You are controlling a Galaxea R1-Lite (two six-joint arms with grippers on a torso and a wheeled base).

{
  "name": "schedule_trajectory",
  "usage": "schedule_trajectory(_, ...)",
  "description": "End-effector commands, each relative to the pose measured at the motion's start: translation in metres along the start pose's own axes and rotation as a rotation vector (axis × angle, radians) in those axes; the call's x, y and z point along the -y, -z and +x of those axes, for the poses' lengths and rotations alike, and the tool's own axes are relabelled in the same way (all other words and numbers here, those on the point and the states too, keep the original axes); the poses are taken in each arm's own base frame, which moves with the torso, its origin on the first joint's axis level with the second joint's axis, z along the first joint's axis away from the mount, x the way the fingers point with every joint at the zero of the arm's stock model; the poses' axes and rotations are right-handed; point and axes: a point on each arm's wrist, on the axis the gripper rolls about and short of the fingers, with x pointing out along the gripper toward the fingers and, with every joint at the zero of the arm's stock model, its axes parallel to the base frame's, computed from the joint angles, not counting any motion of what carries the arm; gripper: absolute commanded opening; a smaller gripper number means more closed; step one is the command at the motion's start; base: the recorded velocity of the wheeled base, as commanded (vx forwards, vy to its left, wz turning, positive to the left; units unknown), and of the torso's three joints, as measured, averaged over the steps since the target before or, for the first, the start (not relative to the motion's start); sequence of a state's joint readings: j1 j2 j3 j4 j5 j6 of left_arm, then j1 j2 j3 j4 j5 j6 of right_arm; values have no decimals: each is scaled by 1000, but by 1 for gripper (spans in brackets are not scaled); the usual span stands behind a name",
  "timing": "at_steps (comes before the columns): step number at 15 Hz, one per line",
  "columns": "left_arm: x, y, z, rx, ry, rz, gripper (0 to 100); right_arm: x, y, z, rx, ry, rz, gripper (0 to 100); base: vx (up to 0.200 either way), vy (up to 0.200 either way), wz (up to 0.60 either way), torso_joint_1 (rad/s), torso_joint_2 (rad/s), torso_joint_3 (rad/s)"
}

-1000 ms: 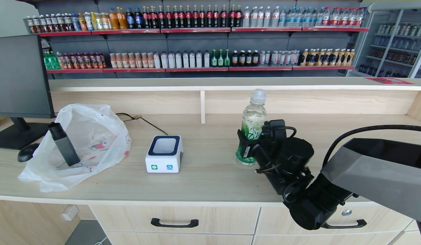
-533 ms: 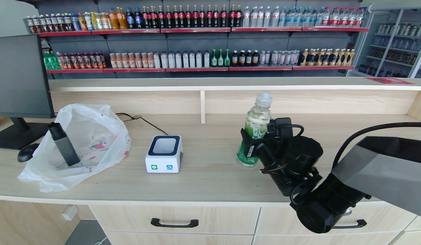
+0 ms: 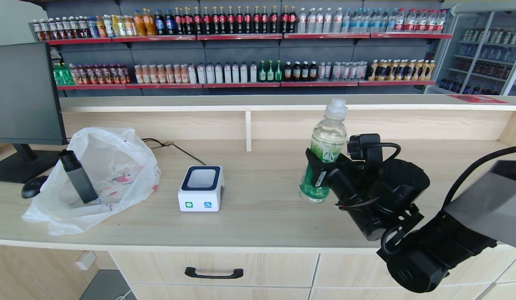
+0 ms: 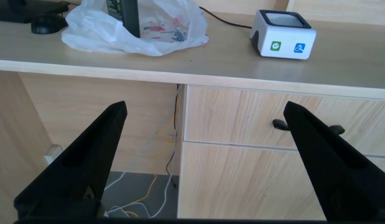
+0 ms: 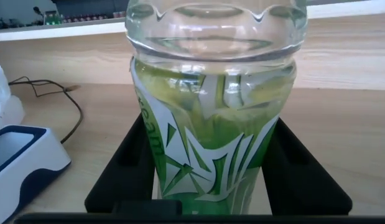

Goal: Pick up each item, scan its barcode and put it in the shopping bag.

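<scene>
Nearest, down in front of the pale wood drawers (image 4: 242, 118): the left gripper (image 4: 204, 109), two matte black wedge-shaped fingers spread wide, nothing between them.

Over the right part of the counter (image 3: 258, 221), a bulky black arm with its wrist angled up toward the middle, ending in the right gripper (image 3: 320, 166). Clamped shut around the bottle (image 3: 326, 143), with flat black fingers (image 5: 127, 162) pressed on either side of the green-and-white label at about mid-height. Clear ribbed plastic, rounded shoulders, pale cap, clear liquid inside. Tilted slightly, cap leaning to the right. Base low by the wood-grain top; touching or just off it, cannot tell.

Well left of the bottle, a scanner (image 3: 201, 188): small white box, rounded corners, glossy window rimmed in dark blue. Farther left, the shopping bag (image 3: 120, 166): thin, crinkled, translucent white plastic, slumped with its mouth open, and a slim dark grey item (image 3: 78, 176) leaning inside.

At the far left, a black mouse (image 3: 33, 186) and a dark monitor (image 3: 24, 91). Beyond the raised ledge, red-edged shelves (image 3: 241, 36) packed with rows of drinks.
</scene>
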State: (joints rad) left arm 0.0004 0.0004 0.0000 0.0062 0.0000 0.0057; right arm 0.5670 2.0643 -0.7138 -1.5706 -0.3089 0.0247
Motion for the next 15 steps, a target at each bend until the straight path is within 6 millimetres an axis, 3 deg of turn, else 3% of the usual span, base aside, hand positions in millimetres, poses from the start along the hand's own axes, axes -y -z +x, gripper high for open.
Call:
schedule_trajectory(1,0,0,0,-1,0,0,100,3,-24,-13,40,-2,14,0,0,0,0,0,0,0)
schedule_trajectory(6,0,0,0,0,-1,-1,100,4,-60,-66,57,-53,34,0,0,0,0,0,0,0)
schedule_trajectory(15,0,0,0,0,-1,-1,100,28,-83,-137,57,-64,49,0,0,0,0,0,0,0)
